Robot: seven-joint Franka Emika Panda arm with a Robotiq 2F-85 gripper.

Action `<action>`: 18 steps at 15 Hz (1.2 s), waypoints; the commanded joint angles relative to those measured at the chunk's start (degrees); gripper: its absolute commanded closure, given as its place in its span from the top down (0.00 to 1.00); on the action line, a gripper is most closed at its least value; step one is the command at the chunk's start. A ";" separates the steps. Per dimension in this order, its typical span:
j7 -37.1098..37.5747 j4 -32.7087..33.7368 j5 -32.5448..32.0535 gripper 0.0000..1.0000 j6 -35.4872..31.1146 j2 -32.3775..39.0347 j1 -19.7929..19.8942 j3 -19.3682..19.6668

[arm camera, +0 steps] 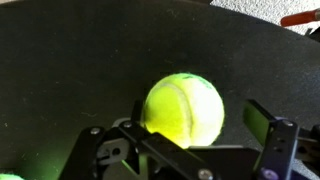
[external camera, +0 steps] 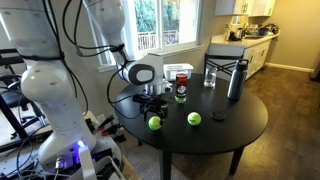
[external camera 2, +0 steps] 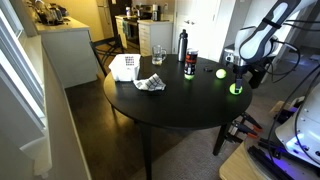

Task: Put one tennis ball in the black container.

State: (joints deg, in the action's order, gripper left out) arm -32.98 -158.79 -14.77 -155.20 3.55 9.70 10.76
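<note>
Worktop (external camera: 250, 128): 1, round, black.

Robot arm (external camera: 45, 85): 1, white, at the left of the frame in an exterior view, cut off by the top edge.

Gripper (external camera: 152, 103): 1, hanging just above the left-hand ball. In the wrist view the jaws stand spread apart, one to each side of the ball. The right finger (arm camera: 268, 128) is clear of it, and contact on the left side is hard to judge.

Tennis ball (external camera: 155, 123): yellow-green, resting on the worktop at centre-left, directly under the gripper. It fills the middle of the wrist view (arm camera: 183, 108).

Second tennis ball (external camera: 194, 118): 1, just right of the first and apart from it. That makes 2 balls in all.

White box (external camera: 178, 70): 1.

Can (external camera: 181, 93): 1, small and dark, label unreadable.

Glass (external camera: 210, 77): 1, clear.

Dark item (external camera: 218, 115): 1, low, right of the second ball, too small to identify.

Bottle (external camera: 236, 79): 1, tall, dark, upright.
</note>
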 commanded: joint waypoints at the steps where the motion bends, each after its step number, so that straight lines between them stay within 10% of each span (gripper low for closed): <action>1: -1.32 -0.22 -0.27 1.00 2.79 -0.52 0.71 -0.27; 2: -2.01 -0.24 0.15 1.00 3.14 -0.62 0.77 -0.34; 3: -2.96 -0.27 0.91 0.75 3.41 -0.66 0.84 -0.47; 9: -6.02 -0.55 1.48 0.43 2.96 -1.31 0.87 -0.55; 18: -21.51 -2.10 15.67 0.42 -0.07 -14.34 -2.53 -0.74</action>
State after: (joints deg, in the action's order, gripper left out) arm -47.88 -158.65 -5.15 -154.74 -3.74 9.00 9.53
